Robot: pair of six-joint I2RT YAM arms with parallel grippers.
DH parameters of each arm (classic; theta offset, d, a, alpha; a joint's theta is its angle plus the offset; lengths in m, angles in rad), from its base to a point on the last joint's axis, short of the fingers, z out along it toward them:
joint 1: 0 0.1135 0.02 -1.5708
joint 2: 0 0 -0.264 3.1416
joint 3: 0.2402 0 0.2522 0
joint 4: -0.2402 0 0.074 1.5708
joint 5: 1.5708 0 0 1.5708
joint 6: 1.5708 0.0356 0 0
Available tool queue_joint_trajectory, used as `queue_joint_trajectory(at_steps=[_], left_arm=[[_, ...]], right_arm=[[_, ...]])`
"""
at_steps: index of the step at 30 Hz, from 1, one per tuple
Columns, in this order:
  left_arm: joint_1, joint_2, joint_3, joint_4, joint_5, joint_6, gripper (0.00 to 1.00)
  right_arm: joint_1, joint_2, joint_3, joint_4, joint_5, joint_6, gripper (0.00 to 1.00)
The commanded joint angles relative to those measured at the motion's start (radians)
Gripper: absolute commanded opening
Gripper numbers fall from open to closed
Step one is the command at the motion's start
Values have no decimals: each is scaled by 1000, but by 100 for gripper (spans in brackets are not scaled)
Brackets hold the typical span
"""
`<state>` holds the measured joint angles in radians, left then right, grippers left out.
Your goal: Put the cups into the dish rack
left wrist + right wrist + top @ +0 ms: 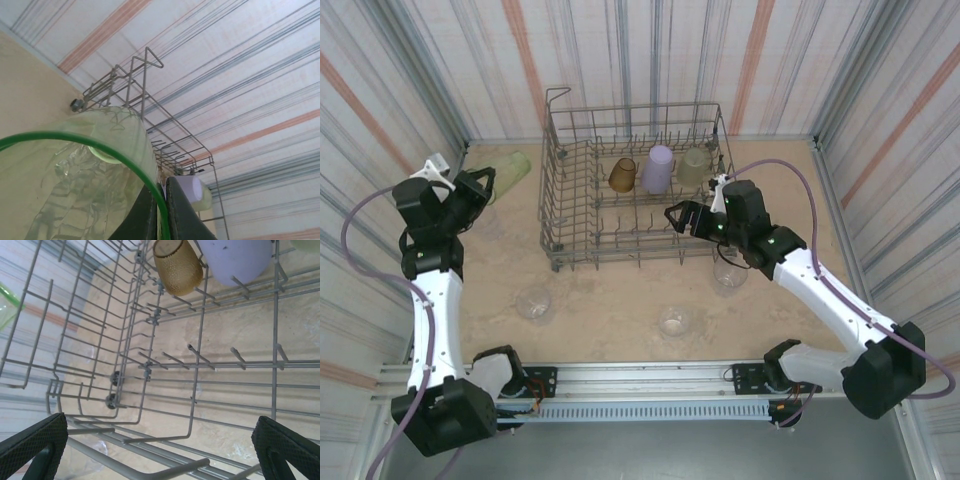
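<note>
the dish rack point(635, 190) sits toward 12 o'clock on the table point(610, 295). in its far row sit an amber cup point(622, 175), a lavender cup point(657, 168) at the amber one's 3 o'clock, and a pale green cup point(695, 165) further toward 3 o'clock. the left gripper point(483, 190) hangs at the rack's 9 o'clock, apart from the wires, clamped on the rim of a yellow-green cup point(512, 170). in the left wrist view the yellow-green cup point(75, 170) has its wall pinched between the two dark fingers point(182, 215). the right gripper point(682, 215) hovers over the rack's 4 o'clock part, jaws spread wide with nothing held. on the table rest a clear cup point(533, 302) at the rack's 7 o'clock, a second clear cup point(677, 321) at 5 o'clock and a third clear cup point(729, 272) at 4 o'clock.
</note>
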<state>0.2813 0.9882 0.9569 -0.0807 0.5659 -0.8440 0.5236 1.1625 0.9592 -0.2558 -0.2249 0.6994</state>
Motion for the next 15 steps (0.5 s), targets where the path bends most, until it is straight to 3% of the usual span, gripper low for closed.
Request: queue_joint_trajectory(at_steps=[1,15], left_arm=[[2,-9,-5,115,74,-48,0],[-3,21,-20,282,218,-167,0]], right_arm=[[6,34,47,22,-40,19,99],[24,51,4,167,-112,118,99]])
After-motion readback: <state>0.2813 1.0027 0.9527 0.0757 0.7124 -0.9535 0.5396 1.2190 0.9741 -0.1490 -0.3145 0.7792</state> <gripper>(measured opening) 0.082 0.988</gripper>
